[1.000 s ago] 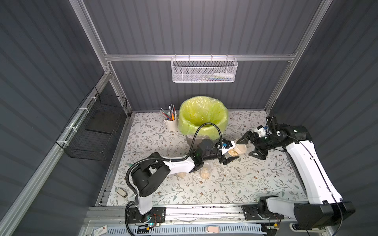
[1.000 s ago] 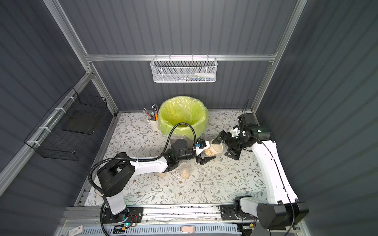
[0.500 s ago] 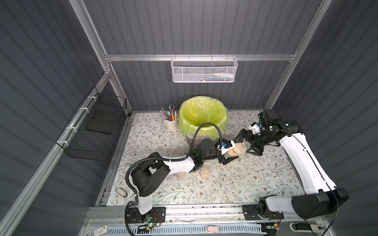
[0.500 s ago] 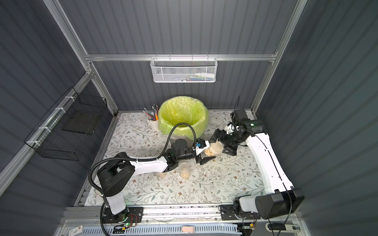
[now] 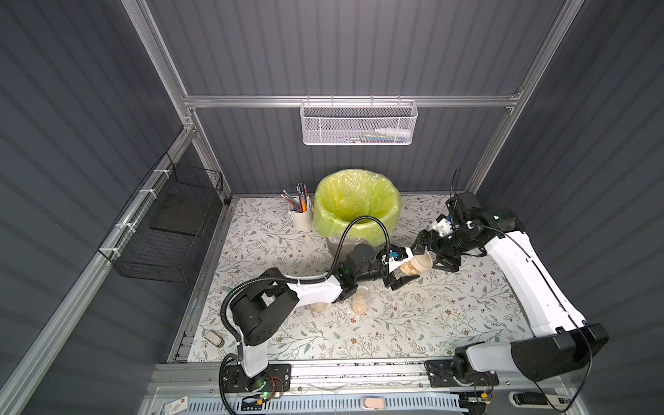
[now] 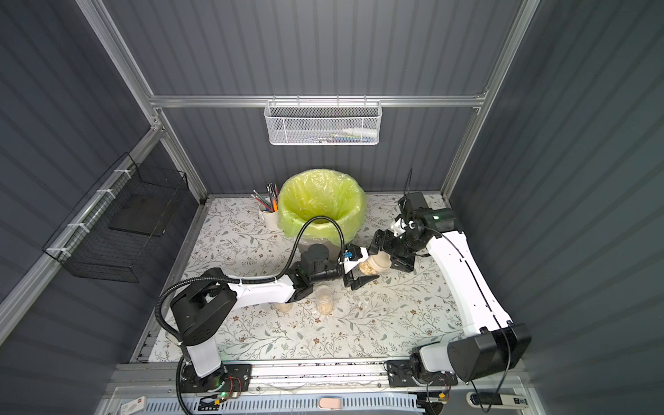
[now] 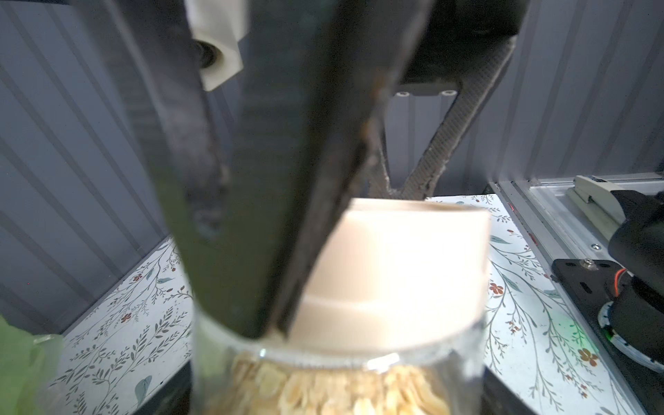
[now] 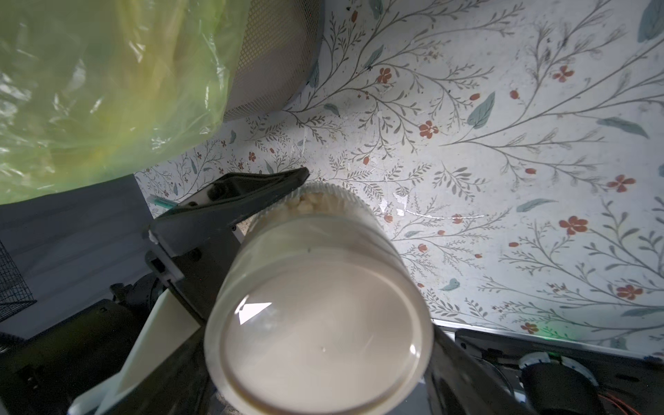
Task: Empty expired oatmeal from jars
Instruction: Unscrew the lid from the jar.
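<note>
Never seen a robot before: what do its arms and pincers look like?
The left arm and right arm are white with black joints. A ribbed black hose loops off the left. The left pincer and right pincer have black tapering fingers.

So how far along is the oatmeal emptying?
Nothing emptied yet: every jar shows oatmeal. In hand: the left gripper grips the lidded jar on its side, the right gripper flanking its lid. Left: uncapping, tipping into the bin, then the two standing jars.
</note>
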`<state>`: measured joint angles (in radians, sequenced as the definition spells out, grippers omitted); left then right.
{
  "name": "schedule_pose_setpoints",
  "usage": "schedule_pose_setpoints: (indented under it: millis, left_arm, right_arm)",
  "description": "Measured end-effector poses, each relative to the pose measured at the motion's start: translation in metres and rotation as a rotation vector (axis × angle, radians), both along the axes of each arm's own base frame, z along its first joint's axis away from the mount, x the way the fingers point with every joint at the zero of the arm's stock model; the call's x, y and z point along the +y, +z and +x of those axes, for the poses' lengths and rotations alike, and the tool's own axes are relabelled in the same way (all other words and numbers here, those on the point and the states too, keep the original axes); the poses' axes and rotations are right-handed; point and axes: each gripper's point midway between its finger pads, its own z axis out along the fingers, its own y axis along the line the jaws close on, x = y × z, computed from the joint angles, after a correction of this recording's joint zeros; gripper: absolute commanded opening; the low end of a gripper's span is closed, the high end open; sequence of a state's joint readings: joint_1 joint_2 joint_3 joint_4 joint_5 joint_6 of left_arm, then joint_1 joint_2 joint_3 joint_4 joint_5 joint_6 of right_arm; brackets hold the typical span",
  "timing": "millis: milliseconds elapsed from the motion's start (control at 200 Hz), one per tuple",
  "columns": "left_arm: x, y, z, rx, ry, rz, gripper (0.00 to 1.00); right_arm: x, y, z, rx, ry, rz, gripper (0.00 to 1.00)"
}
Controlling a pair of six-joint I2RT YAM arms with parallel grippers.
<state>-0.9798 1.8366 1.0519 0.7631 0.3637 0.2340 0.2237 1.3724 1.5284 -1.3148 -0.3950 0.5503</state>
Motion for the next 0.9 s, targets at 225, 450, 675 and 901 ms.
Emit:
schedule_pose_setpoints:
  millis: [225,450,675,901]
  left_arm:
    - [0.002,0.009,-0.001,0.018,-0.026,-0.04,0.13]
    - [0.005,0.007,-0.004,0.076,-0.057,-0.056,0.13]
    - [0.009,0.008,0.001,0.109,-0.054,-0.065,0.13]
    - [0.015,0.001,0.009,0.14,-0.03,-0.054,0.13]
  right_arm:
    - [0.001,0.01,-0.003,-0.143,0.105,-0.007,0.75]
    - [0.004,0.007,-0.002,-0.351,0.241,-0.014,0.73]
    - [0.009,0.007,0.007,-0.472,0.399,-0.053,0.73]
    - [0.018,0.001,0.016,-0.511,0.552,-0.062,0.74]
